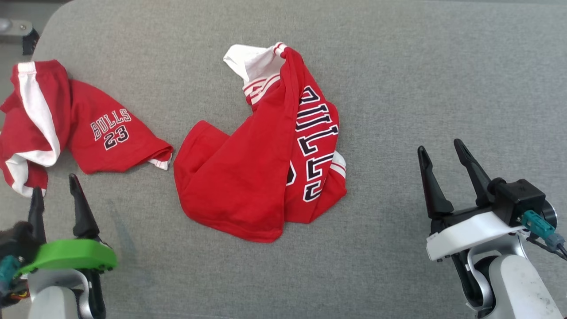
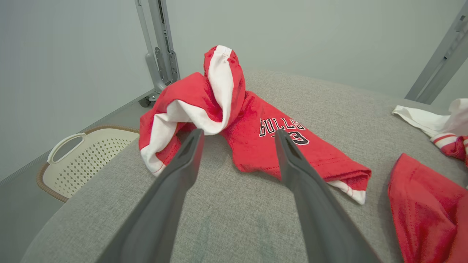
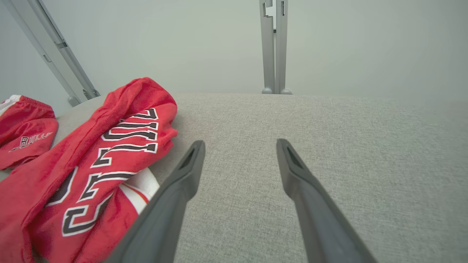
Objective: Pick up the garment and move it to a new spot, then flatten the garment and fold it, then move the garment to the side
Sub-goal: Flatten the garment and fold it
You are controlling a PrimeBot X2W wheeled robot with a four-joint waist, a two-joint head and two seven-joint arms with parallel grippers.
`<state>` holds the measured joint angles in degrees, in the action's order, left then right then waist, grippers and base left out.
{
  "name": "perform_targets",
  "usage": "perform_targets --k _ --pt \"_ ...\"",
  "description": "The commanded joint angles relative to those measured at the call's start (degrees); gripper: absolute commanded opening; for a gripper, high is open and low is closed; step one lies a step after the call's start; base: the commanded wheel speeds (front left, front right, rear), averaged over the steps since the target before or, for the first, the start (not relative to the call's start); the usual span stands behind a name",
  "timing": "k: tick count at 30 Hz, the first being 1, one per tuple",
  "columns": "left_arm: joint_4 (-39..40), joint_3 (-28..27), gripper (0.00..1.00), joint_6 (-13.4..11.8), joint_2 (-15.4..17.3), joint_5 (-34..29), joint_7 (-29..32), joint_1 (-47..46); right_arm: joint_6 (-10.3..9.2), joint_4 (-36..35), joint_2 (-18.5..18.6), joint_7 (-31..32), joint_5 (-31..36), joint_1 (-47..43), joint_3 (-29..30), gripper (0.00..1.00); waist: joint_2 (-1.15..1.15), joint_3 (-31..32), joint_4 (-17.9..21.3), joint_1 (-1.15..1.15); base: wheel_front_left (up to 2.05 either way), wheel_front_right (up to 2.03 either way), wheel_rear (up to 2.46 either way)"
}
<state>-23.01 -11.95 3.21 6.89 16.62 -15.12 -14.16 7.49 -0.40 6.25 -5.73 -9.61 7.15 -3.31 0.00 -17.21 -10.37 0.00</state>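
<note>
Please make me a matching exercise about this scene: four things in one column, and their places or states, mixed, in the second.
1 shorts
2 shirt
3 basket
4 right tool

a on the floor
b open, empty
c middle of the table
d left edge of the table

Pairs: 1-d, 2-c, 3-a, 4-b

left end effector (image 1: 55, 182), 8 o'clock: green bracket (image 1: 71, 254), dark tapered fingers (image 1: 82, 212). right end effector (image 1: 439, 145), 4 o'clock: white bracket (image 1: 469, 235), teal connector (image 1: 538, 223).
</note>
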Motion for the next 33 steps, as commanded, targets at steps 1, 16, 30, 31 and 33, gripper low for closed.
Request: perform_targets --k 1,16,30,31,33 --pt "2.1 0.6 1.00 -0.4 -0.6 -1.5 0.0 2.5 0.00 0.4 -0.1 -0.6 -0.4 -1.0 0.0 1.00 0.00 5.4 2.6 0.00 0.00 0.00 0.00" --pt "14.2 10.1 1.00 -0.8 -3.1 -5.7 2.0 12.8 0.00 3.4 -0.8 -1.3 -1.4 -4.9 -1.7 1.00 0.00 12.5 9.9 0.00 0.00 0.00 0.00" --pt "18.4 11.6 1.00 -2.3 -2.5 -6.4 4.5 16.1 0.00 3.1 -0.8 -1.4 -1.9 -6.6 -1.6 1.00 0.00 14.1 12.3 0.00 0.00 0.00 0.00" --pt "18.6 11.6 1.00 -2.4 -2.5 -6.4 4.6 16.2 0.00 3.1 -0.8 -1.4 -1.9 -6.7 -1.5 1.00 0.00 14.1 12.3 0.00 0.00 0.00 0.00" --pt "18.8 11.8 1.00 -2.6 -2.4 -6.4 4.9 16.2 0.00 3.1 -0.9 -1.5 -1.9 -6.8 -1.5 1.00 0.00 14.1 12.3 0.00 0.00 0.00 0.00"
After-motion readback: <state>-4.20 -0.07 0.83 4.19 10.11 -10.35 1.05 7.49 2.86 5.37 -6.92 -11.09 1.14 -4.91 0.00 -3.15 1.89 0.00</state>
